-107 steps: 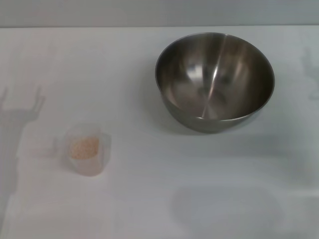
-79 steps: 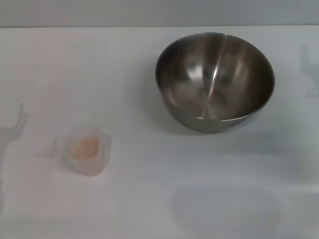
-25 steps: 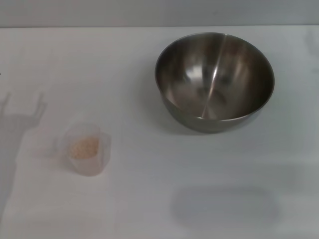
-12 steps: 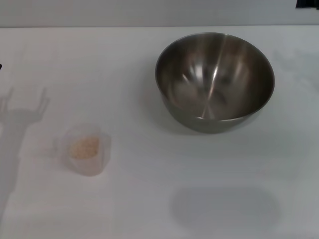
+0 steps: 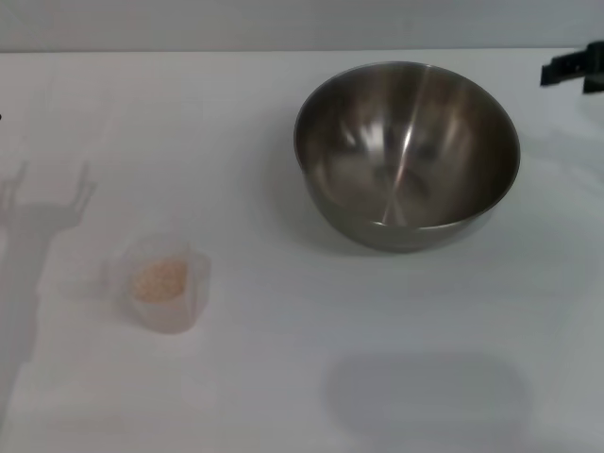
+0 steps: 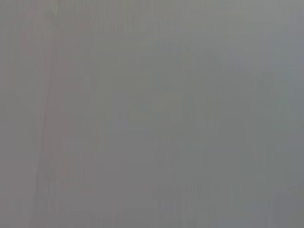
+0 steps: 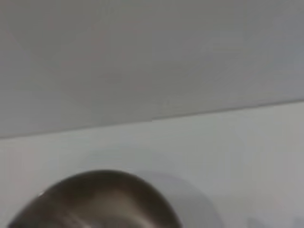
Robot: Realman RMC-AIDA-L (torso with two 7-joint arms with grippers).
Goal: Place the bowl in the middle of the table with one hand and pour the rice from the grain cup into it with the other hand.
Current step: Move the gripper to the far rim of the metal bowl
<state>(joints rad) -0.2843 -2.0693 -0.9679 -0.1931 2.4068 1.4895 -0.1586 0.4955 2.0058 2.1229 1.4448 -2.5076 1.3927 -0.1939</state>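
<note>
One arm at a time: the right end effector [image 5: 574, 70] (finger state, I cannot tell) should reach the bowl [image 5: 407, 151] rim, then slide it toward the counter's [image 5: 283, 377] middle, well clear of the grain cup [image 5: 164, 282].

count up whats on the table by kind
steel bowl: 1
clear plastic grain cup: 1, holding rice
total: 2 containers on the table
The right hand is only just in view past the bowl, touching nothing.
</note>
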